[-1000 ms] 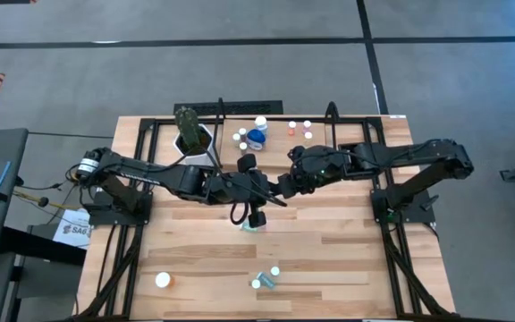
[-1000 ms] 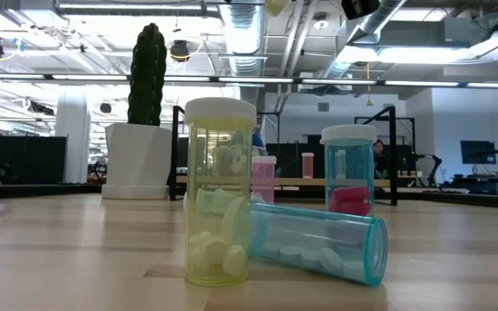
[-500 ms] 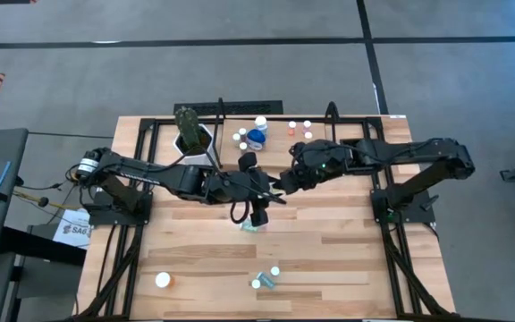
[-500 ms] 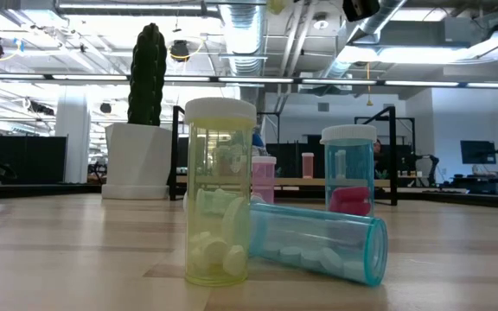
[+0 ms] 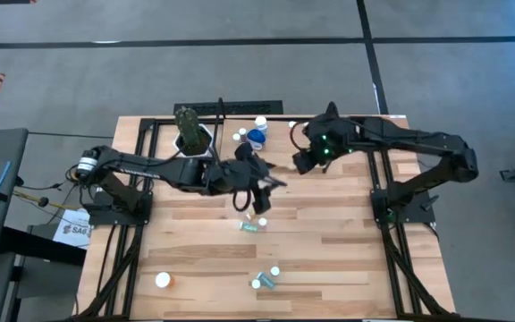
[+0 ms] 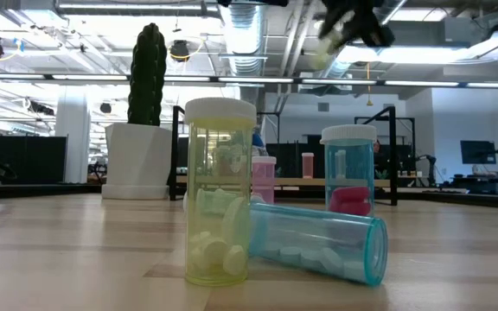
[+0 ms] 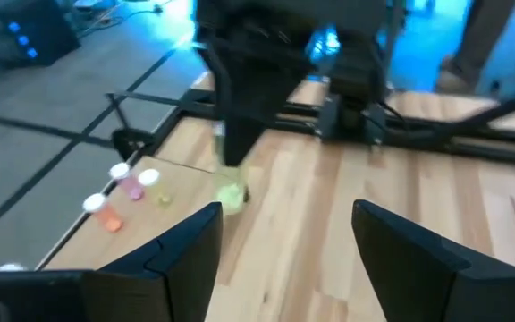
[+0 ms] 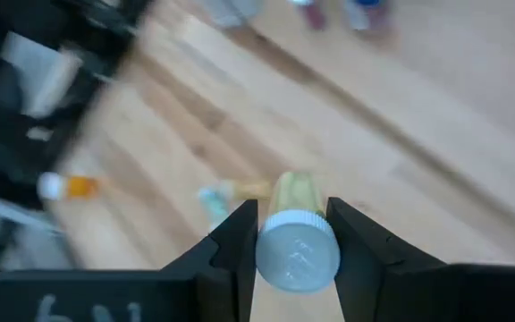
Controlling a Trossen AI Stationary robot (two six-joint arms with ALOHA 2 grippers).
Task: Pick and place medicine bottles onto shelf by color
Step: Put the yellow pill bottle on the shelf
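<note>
The table (image 5: 329,268) is light wood with pale and darker planks. Both arms are black. The cactus (image 6: 147,73) is dark green in a white pot (image 6: 137,160). At the table's 6 o'clock, one bottle (image 6: 219,194) is yellow-green with a white cap, and a teal bottle (image 6: 318,242) lies beside it. Behind stands a teal bottle with pink inside (image 6: 347,173).

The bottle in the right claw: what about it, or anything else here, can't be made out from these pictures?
- Right wrist view: the yellow-green bottle clamped in the right gripper shows mostly its white cap, so its contents stay hidden.
- High view: the right arm covers that bottle from above.
- Left wrist view: blur leaves the small bottles on the far board unreadable.
</note>
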